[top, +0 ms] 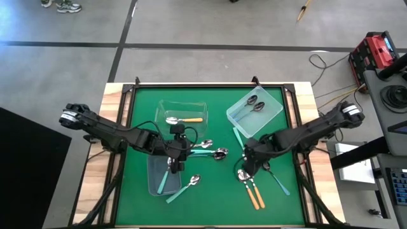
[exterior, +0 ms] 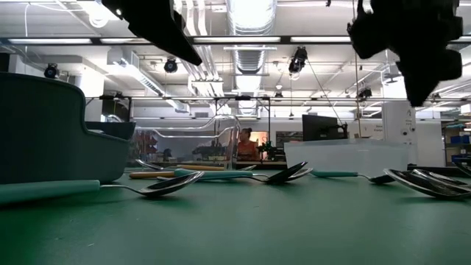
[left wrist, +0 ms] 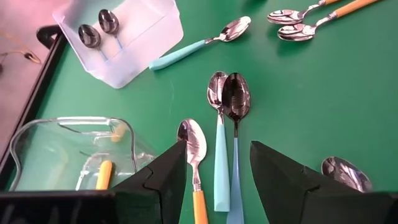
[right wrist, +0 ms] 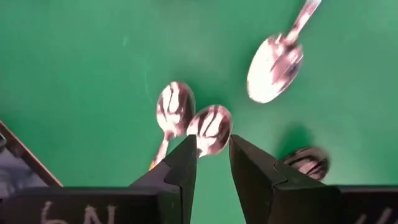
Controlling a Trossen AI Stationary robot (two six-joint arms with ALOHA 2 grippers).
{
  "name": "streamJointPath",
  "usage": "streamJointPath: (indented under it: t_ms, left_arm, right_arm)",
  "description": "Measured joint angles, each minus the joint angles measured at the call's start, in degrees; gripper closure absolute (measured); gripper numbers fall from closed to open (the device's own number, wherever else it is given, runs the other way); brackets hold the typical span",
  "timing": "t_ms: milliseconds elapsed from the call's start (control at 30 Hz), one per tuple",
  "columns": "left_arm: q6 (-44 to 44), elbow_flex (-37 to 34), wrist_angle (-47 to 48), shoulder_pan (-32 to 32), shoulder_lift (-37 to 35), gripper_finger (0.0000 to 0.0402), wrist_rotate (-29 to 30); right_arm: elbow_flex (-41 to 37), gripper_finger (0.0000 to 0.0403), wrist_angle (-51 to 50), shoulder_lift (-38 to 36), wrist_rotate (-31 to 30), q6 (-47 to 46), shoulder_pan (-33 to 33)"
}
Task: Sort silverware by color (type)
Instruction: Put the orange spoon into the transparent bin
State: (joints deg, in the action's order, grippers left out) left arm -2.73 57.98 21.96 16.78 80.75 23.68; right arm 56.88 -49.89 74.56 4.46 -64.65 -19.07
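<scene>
Your left hand (left wrist: 214, 180) hangs with its fingers apart and nothing between them; just ahead lie an orange spoon (left wrist: 194, 162), a teal spoon (left wrist: 219, 137) and a blue spoon (left wrist: 235, 130), packed side by side. Drop here and you may pinch two handles together (wrong colours in one bin). Your right hand (right wrist: 212, 168), fingers narrowly apart and holding nothing, sits over two spoon bowls (right wrist: 193, 121) that touch; closing could skid them across the counter (right wrist: 74, 62).

I see 3 bins on my green mat (top: 210, 197): a clear bin (top: 183, 109), a pale bin (top: 275, 114), a blue bin (top: 154, 178). Red case (top: 376, 51) beyond the table.
</scene>
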Motion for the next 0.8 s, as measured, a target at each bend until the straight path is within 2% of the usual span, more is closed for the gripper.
streamJointPath:
  t_ms: [133,333,600,800]
  left_arm:
    - [2.3,0.0,0.0,0.0,0.0,0.0244,1.0]
    - [6.3,0.3,0.0,0.0,-0.1,0.0244,6.2]
    - [11.2,0.4,-0.1,-0.1,-0.1,0.0244,14.6]
    - [13.1,0.4,-0.3,-0.6,-0.2,0.0244,17.0]
  right_arm:
    - [0.0,0.0316,0.0,4.5,3.9,-2.0,-1.2]
    - [0.0,0.0316,0.1,8.9,7.9,-7.9,-4.5]
    - [0.0,0.0315,3.3,10.8,8.6,-16.9,-9.4]
    - [0.0,0.0277,7.1,12.0,7.2,-20.1,-11.4]
